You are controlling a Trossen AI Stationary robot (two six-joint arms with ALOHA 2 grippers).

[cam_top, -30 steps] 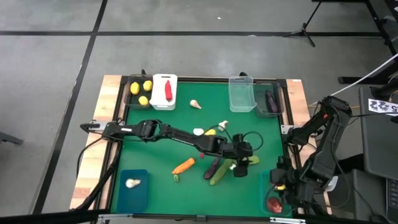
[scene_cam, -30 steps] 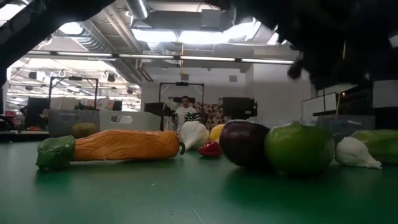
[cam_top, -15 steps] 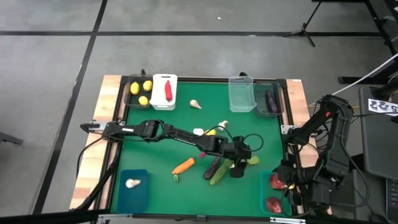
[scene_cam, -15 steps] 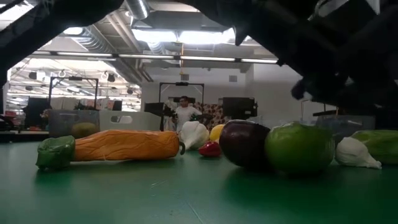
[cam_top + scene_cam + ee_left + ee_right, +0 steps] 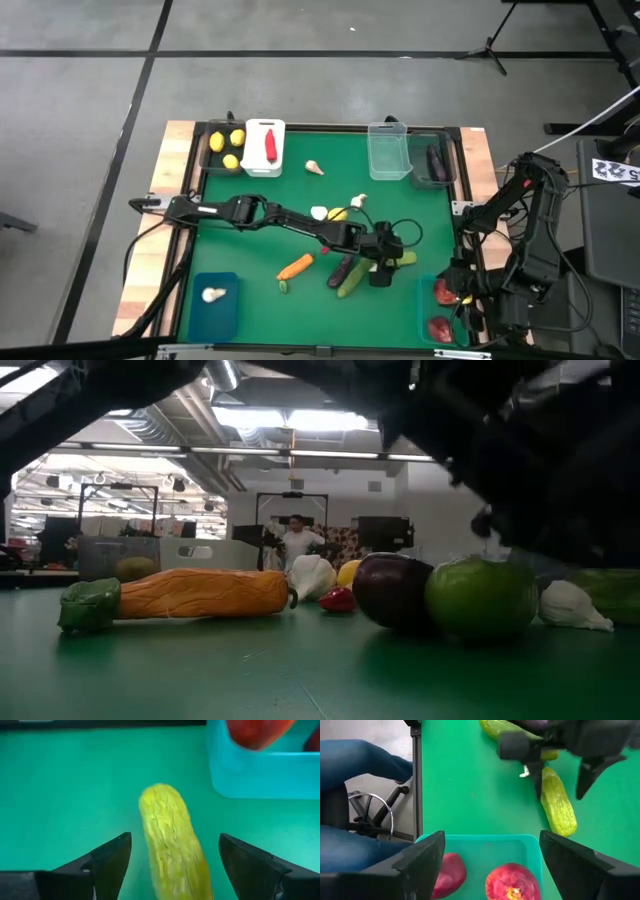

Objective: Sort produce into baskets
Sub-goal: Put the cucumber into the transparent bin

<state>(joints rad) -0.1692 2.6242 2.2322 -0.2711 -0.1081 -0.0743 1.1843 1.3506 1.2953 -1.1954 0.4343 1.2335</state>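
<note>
The cucumber (image 5: 172, 850) lies between my left gripper (image 5: 175, 865), fingers apart. I'd lower squarely and close mid-body. Right gripper (image 5: 490, 855) waits open above the teal basket (image 5: 480, 842).

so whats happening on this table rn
A two-armed robot is sorting toy produce into bins. The left gripper reaches across the green mat, fingers open on either side of a cucumber that lies near the teal bin. The right gripper hangs open over that bin, which holds two red fruits.

Bright ceiling lights (image 5: 300, 418) overhead; left wrist view blurred; shadows soft.
</note>
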